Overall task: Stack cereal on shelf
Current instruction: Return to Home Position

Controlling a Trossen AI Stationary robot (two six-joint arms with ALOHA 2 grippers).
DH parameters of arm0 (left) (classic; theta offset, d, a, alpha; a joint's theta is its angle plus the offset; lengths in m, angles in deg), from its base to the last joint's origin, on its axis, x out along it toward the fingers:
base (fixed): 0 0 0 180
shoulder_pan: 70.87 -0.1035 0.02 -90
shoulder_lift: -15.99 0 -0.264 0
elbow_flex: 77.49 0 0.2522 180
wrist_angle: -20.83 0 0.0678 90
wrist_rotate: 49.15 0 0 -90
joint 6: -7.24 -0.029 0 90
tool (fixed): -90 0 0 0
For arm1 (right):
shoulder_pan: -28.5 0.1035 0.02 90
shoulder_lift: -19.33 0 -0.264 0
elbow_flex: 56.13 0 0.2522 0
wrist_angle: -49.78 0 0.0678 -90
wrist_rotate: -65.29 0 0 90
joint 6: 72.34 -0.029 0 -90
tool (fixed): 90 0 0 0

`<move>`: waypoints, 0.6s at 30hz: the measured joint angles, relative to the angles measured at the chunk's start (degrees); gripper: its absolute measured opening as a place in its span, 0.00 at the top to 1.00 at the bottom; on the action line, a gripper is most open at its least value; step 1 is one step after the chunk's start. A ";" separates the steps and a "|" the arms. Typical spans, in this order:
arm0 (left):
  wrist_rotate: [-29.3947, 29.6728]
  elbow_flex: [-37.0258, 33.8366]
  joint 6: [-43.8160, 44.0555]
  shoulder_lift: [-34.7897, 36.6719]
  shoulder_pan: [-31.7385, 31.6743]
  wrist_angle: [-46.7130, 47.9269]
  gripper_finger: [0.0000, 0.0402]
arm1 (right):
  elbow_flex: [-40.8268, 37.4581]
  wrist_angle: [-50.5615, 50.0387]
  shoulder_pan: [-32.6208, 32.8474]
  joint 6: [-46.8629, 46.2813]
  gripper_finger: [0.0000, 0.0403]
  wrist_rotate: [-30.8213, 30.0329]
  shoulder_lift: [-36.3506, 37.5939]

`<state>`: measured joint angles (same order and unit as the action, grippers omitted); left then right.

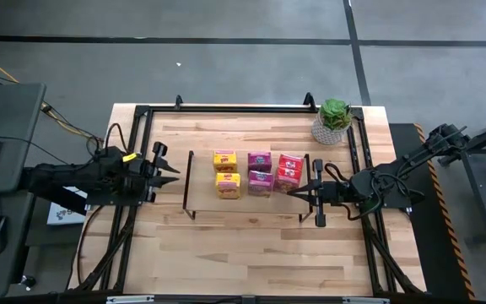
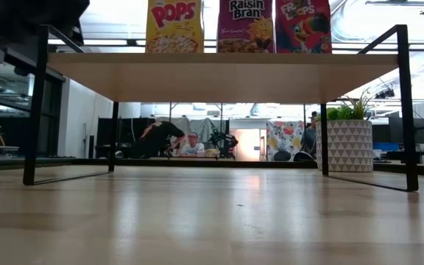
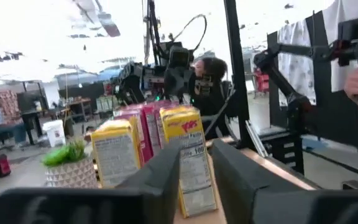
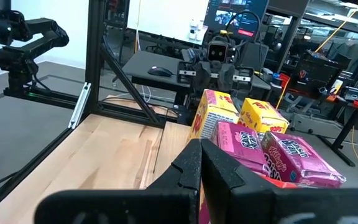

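All six cereal boxes (image 1: 260,160) stand on the shelf (image 1: 251,207), centre frame (stacking looks complete). Left gripper (image 1: 165,163), centre-left, is nearly shut and empty. Right gripper (image 1: 302,189), at the shelf's right end, is pressed together. Step judged: return home, which calls for clearing the shelf's legs.

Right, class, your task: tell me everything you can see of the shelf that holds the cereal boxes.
The shelf is a low, wide board of light wood on thin black wire legs. It stands level at the middle of the table. Six cereal boxes stand upright on it in three pairs: yellow, magenta, red. The low view shows nothing beneath it.
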<state>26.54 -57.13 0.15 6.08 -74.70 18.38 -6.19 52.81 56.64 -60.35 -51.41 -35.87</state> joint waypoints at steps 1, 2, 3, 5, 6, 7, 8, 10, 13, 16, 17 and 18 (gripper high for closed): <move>0.00 -0.16 0.00 0.18 0.00 -0.59 0.82 | 0.00 0.00 0.00 -0.18 1.00 0.00 0.00; -0.08 -0.18 -0.08 0.46 0.00 -0.86 0.85 | 0.00 0.00 0.00 -0.50 1.00 0.00 0.00; -0.22 -0.17 -0.43 0.58 0.00 -0.95 0.89 | 0.00 0.00 0.00 -0.68 1.00 0.00 0.00; -0.22 -0.17 -0.54 0.62 0.00 0.03 0.96 | 0.00 0.01 0.00 -1.03 1.00 0.00 0.00; -0.22 -0.18 -0.55 0.60 0.00 0.66 0.98 | 0.00 0.00 0.00 -1.03 1.00 0.00 0.00; -0.21 -0.18 -0.58 0.61 0.00 1.34 0.99 | 0.00 0.03 0.00 -1.03 1.00 0.01 0.00; -0.07 -0.18 -0.60 0.63 0.00 2.02 0.98 | 0.00 0.11 0.00 -1.03 1.00 0.00 0.00; 0.59 -0.18 -0.64 0.60 0.00 3.55 0.98 | 0.00 0.22 0.00 -1.03 1.00 0.02 0.02; 0.96 -0.18 -0.66 0.60 0.00 4.21 1.00 | -0.02 0.24 0.00 -1.01 1.00 -0.13 0.07; 0.99 -0.18 -0.66 0.61 0.00 4.37 1.00 | -0.02 0.06 -0.02 0.86 1.00 -0.92 0.07; 1.01 -0.18 -0.69 0.63 0.00 4.57 1.00 | -0.02 -0.22 0.00 1.70 1.00 -1.37 0.07; 1.01 -0.18 -0.97 0.63 0.00 4.90 1.00 | -0.04 -0.57 0.00 1.83 1.00 -1.88 0.07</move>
<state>27.55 -57.31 -0.82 6.71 -74.70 23.28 -6.23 52.25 56.64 -58.52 -53.29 -35.80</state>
